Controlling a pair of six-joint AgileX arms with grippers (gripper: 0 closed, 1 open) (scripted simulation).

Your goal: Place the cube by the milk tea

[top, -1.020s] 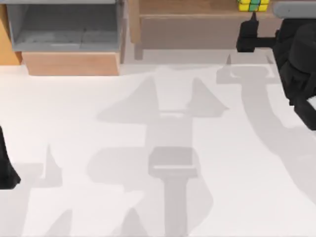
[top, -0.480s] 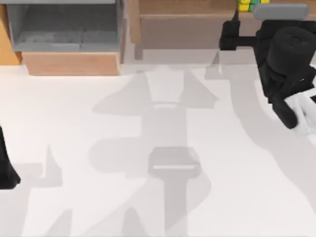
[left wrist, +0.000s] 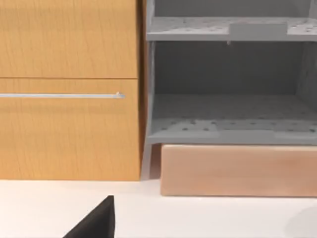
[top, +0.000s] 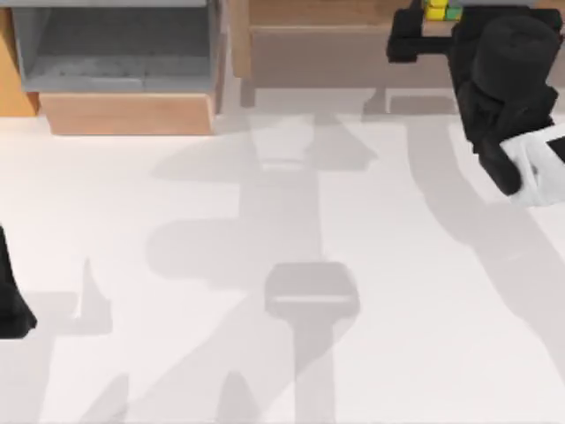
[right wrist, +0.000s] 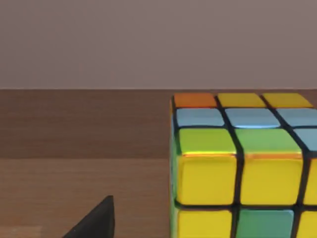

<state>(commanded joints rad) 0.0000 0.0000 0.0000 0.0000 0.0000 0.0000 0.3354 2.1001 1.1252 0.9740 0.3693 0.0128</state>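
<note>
Top view: right gripper (top: 415, 40) beside cube (top: 439, 11), on wooden shelf (top: 327, 13).

A white table (top: 265, 265) fills most of the top view. At the upper left stands a grey open shelf unit (top: 115, 49) above a light wooden base block (top: 124, 113), beside an orange wood cabinet (left wrist: 69, 89) bearing a thin metal handle (left wrist: 59, 95). A brown wooden shelf (top: 327, 35) occupies the upper centre.
</note>
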